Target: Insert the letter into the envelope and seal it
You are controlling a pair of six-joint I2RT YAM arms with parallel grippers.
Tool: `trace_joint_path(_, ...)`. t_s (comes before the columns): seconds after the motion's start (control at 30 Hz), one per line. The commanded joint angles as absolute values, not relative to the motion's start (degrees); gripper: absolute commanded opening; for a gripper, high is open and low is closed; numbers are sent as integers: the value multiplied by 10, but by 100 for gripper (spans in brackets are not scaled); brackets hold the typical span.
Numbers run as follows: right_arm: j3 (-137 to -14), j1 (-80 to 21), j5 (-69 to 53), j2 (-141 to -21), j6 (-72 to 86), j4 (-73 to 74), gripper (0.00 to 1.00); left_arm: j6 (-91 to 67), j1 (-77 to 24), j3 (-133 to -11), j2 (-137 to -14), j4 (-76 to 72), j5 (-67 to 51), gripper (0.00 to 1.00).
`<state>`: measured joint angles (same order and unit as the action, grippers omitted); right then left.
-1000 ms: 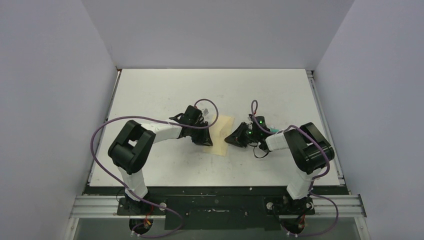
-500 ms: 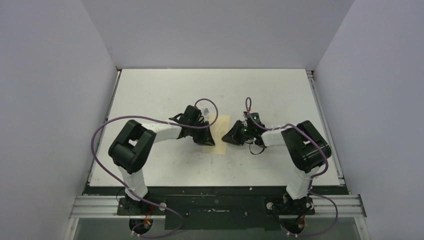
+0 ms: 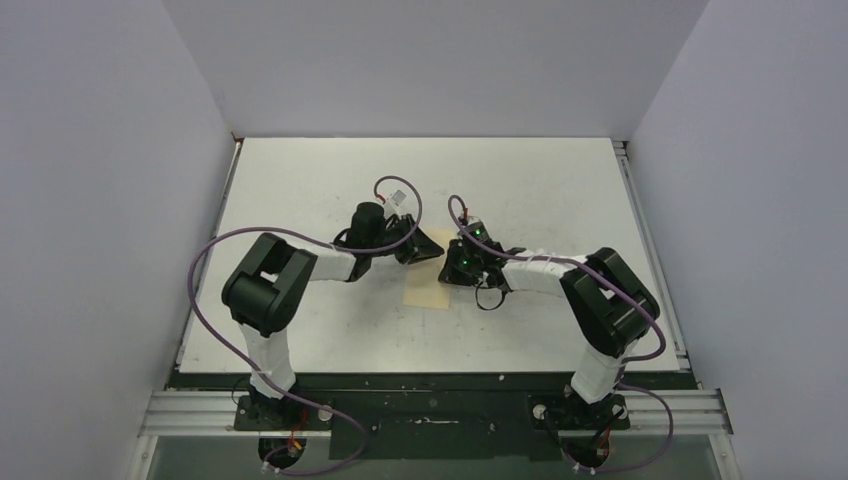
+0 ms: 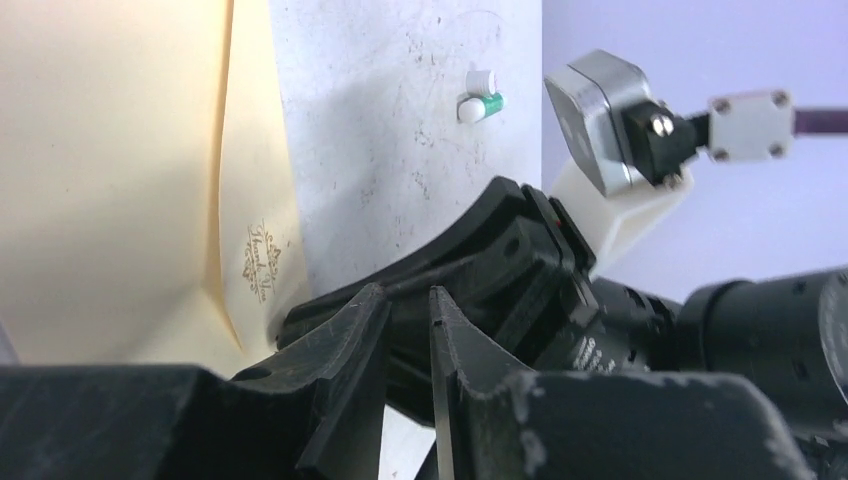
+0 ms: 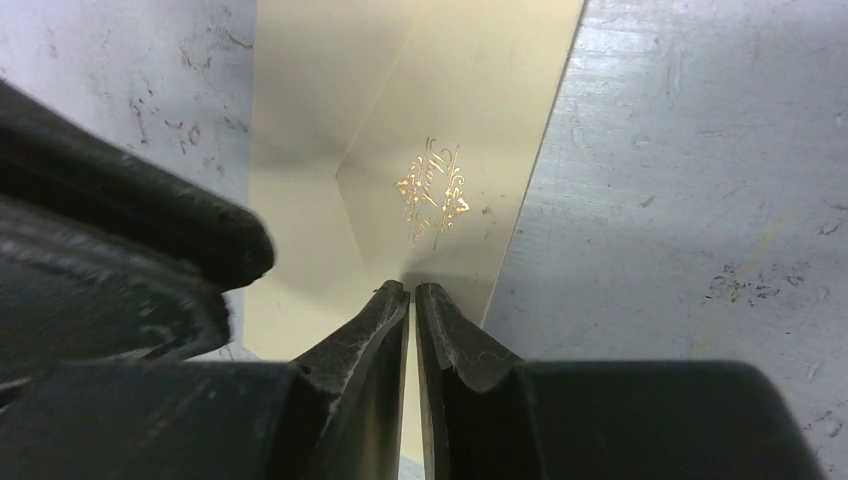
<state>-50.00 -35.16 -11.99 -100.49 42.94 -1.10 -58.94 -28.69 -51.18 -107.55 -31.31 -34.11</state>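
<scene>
The pale tan envelope (image 3: pixel 424 290) lies flat at the table's middle, its far end under both grippers. Its triangular flap with a small gold emblem (image 5: pixel 432 195) lies folded down on the body; the emblem also shows in the left wrist view (image 4: pixel 262 265). The letter is not in view. My left gripper (image 3: pixel 432 247) is shut and empty at the envelope's far end (image 4: pixel 408 292). My right gripper (image 3: pixel 447 272) is shut, its tips (image 5: pixel 411 288) down on the envelope near the flap's point. The two grippers nearly touch; the right one takes up the lower right of the left wrist view (image 4: pixel 500 260).
A small white and green cylinder (image 4: pixel 478 103) lies on the white table (image 3: pixel 330 180) beyond the envelope. Purple cables loop over both arms. Grey walls stand on three sides.
My left gripper has swung away from over the envelope to its far end. My right gripper has moved left onto the envelope. The envelope's near part now lies uncovered.
</scene>
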Motion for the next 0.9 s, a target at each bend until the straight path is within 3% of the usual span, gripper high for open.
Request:
trace_joint_path(0.0, -483, -363, -21, -1019, 365, 101, 13, -587, -297, -558, -1104, -346, -324, 19)
trace_joint_path(0.2, -475, -367, -25, -1018, 371, 90, 13, -511, -304, -585, -1129, -224, -273, 15)
trace_joint_path(0.67, -478, -384, -24, -993, 341, 94, 15, -445, -294, -579, -1170, -105, -250, 12)
trace_joint_path(0.87, -545, -470, 82, -977, 262, 118, 20, -448, -289, -559, -1167, -100, -280, 11)
